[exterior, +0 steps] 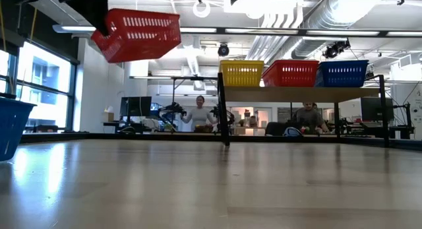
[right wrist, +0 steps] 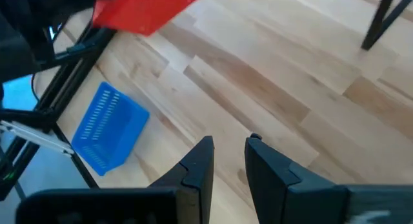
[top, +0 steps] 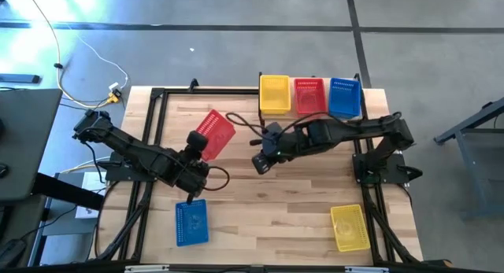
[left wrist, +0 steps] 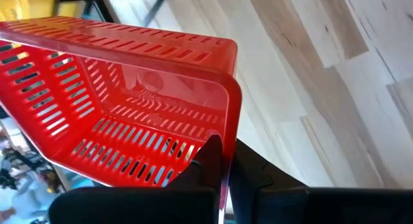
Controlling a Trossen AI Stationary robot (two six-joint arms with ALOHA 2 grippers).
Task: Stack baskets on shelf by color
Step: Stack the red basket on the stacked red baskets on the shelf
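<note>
My left gripper (top: 198,144) is shut on a red basket (top: 215,132) and holds it tilted, high above the table (exterior: 138,34). On the shelf (exterior: 297,94) at the far edge, a yellow basket (top: 274,94), a red basket (top: 309,96) and a blue basket (top: 344,97) rest on their bottoms in a row. A blue basket (top: 191,222) lies on the table near the left gripper. A yellow basket (top: 350,226) lies at the near right. My right gripper (top: 260,164) hovers over mid-table, narrowly open and empty (right wrist: 229,161). My left gripper pinches one end wall of the red basket at its rim (left wrist: 227,124), with one finger (left wrist: 208,156) inside the basket and the other outside. The basket is lifted clear of the table and tilted, reaching away from the fingers toward the far edge.
Black frame rails run along the table's left and right sides. Both arm bases stand at the table's sides. Bare wood lies between the two loose baskets and in front of the shelf. People sit and stand in the room beyond the table.
</note>
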